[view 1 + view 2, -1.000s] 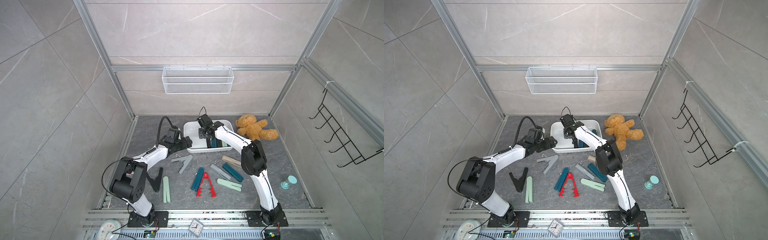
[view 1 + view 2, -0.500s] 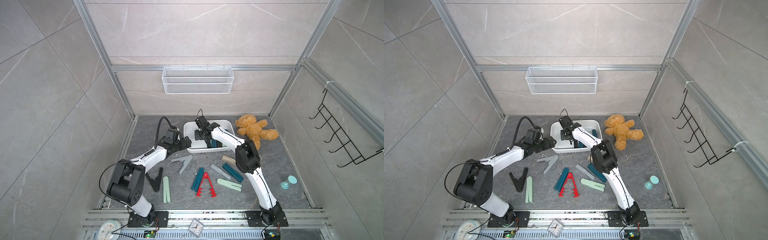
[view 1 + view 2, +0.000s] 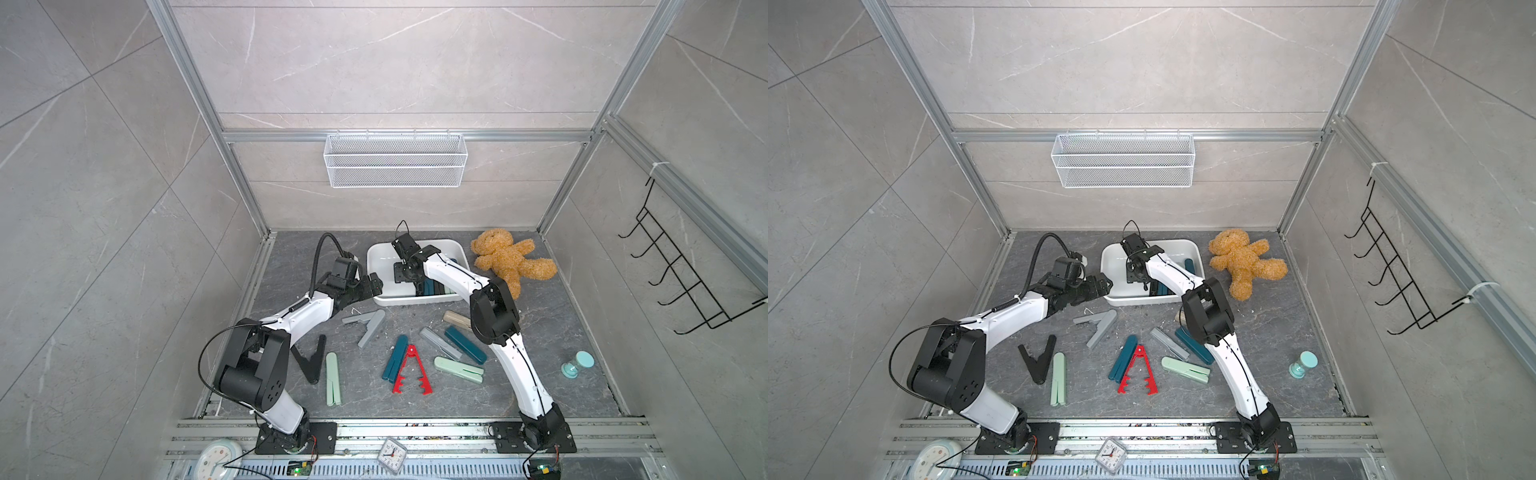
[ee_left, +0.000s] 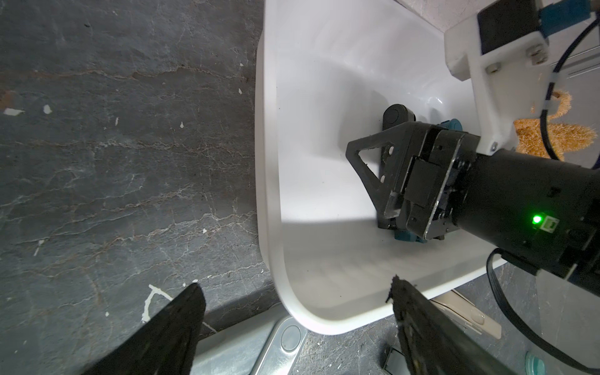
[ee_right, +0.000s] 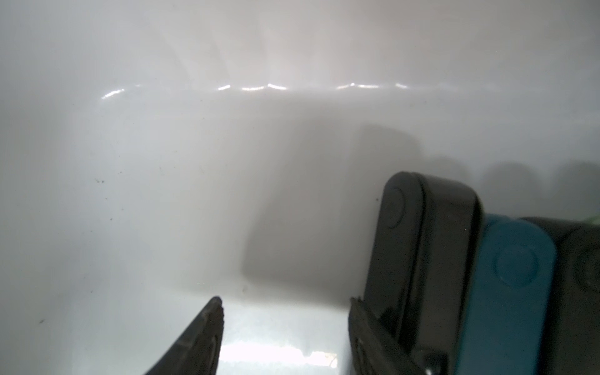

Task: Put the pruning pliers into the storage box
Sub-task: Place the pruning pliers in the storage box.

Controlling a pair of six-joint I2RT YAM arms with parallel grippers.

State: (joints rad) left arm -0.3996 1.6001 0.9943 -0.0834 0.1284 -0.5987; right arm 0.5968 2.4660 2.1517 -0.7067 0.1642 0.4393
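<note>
**Storage box:** white shallow rectangular plastic tub (image 3: 379,266) with rounded corners and a rolled rim. It stands on the dark grey stone-pattern floor (image 3: 291,257) near the back wall, just beside a brown plush teddy bear (image 3: 507,262).

**Contents:** pliers stand on edge in the half nearer the bear. At the end of the row, black plastic pliers (image 5: 422,243) touch dark teal plastic pliers (image 5: 513,292). The rest are mostly hidden under the right arm.

**Right gripper** (image 5: 285,303): inside the box, low over its bare bottom. The jaws are moderately apart with nothing between them. The black plastic pliers lie just outside one finger.

**Left gripper** (image 4: 293,289): jaws spread wide and empty, above the box's corner on the left arm's side.

**Loose on the floor, outside the box:**
- grey V-shaped pliers (image 3: 372,322), near the left gripper
- black V-shaped pliers (image 3: 312,372)
- closed mint green pliers (image 3: 332,378), just beside the black V-shaped pliers
- straight dark teal pliers (image 3: 395,357)
- red toothed pliers (image 3: 411,352), just beside the straight dark teal pliers
- straight grey pliers (image 3: 438,343)
- short dark teal pliers (image 3: 465,345)
- part-open mint green pliers (image 3: 457,368)
- beige pliers (image 3: 457,319), against the right arm
</note>
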